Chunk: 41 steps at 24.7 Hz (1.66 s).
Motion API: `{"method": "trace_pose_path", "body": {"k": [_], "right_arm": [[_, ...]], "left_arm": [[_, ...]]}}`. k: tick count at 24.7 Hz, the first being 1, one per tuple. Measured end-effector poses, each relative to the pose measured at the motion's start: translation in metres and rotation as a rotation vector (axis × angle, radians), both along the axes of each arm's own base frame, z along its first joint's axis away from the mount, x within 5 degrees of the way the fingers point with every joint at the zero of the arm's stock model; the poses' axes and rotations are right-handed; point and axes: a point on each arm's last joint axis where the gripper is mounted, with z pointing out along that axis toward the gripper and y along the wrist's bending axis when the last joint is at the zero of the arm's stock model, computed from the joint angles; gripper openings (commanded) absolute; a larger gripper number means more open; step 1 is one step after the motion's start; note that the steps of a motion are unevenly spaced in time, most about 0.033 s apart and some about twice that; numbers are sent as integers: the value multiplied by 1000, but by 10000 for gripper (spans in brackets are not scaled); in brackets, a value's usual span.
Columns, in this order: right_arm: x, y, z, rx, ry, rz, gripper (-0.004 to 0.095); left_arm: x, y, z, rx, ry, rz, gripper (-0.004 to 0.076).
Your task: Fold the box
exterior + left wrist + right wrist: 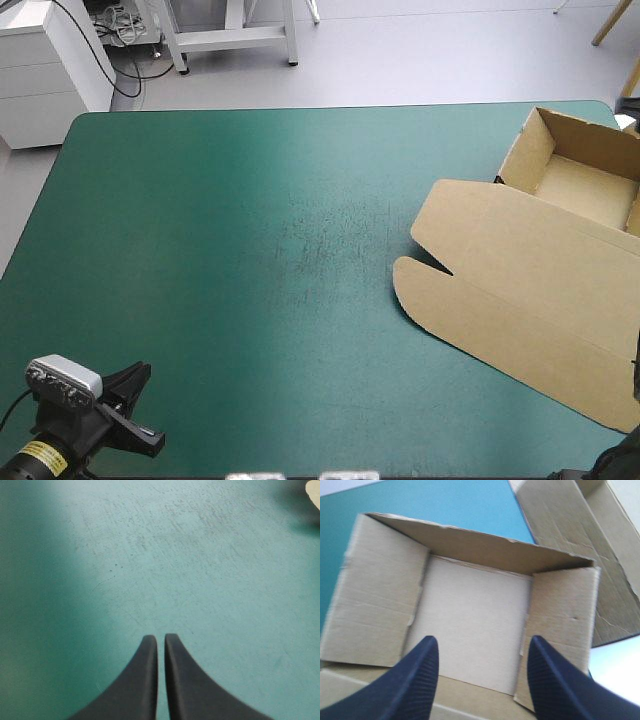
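Right gripper, fingers spread, hovers above the open tray of the brown box at the table's far right corner, its flat lid running diagonally toward the near edge; left gripper, fingers together, hangs over the teal-green cover, well apart.

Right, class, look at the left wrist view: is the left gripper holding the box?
No, the left gripper is shut on nothing, over bare teal-green cover, away from the box.
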Motion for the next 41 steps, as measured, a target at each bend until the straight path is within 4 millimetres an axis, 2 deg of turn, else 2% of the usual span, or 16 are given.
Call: {"method": "trace_pose_path", "body": {"k": [4,5,7,10,13,16,20,25,27,28,29,30,31,36,41], "right_arm": [[-17,59,28,-17,-64,139,19],[-22,71,32,-19,-73,170,-20],[-36,100,39,-27,-85,256,-16],[-59,137,39,-32,-73,370,-16],[-86,158,34,-36,-54,428,-16],[-110,171,21,-49,-25,473,-16],[-142,179,-5,-42,-11,523,-16],[-185,173,-38,-43,-55,529,-16],[-217,167,-72,-45,-93,526,-16],[-225,165,-82,-45,-96,525,-16],[-239,163,-101,-46,-107,524,-16],[-243,162,-108,-47,-115,523,-16],[-254,160,-127,-47,-118,523,-16],[-276,155,-176,-48,-133,521,-16],[-278,156,-178,-33,-194,518,-16]], "left_arm": [[0,0,0,-2,-1,1,22],[0,0,0,-5,0,2,22],[0,0,0,-9,2,5,22],[0,0,0,-13,3,7,22],[0,0,0,-13,3,7,22],[0,0,0,-13,3,7,22],[0,0,0,-13,4,7,22],[0,0,0,-13,4,7,22],[0,0,0,-13,4,7,22],[0,0,0,-13,4,7,22],[0,0,0,-13,4,7,22],[0,0,0,-13,3,7,22],[0,0,0,-14,1,7,22],[0,0,0,-16,-1,7,22],[1,0,0,-16,-2,7,22]]}}
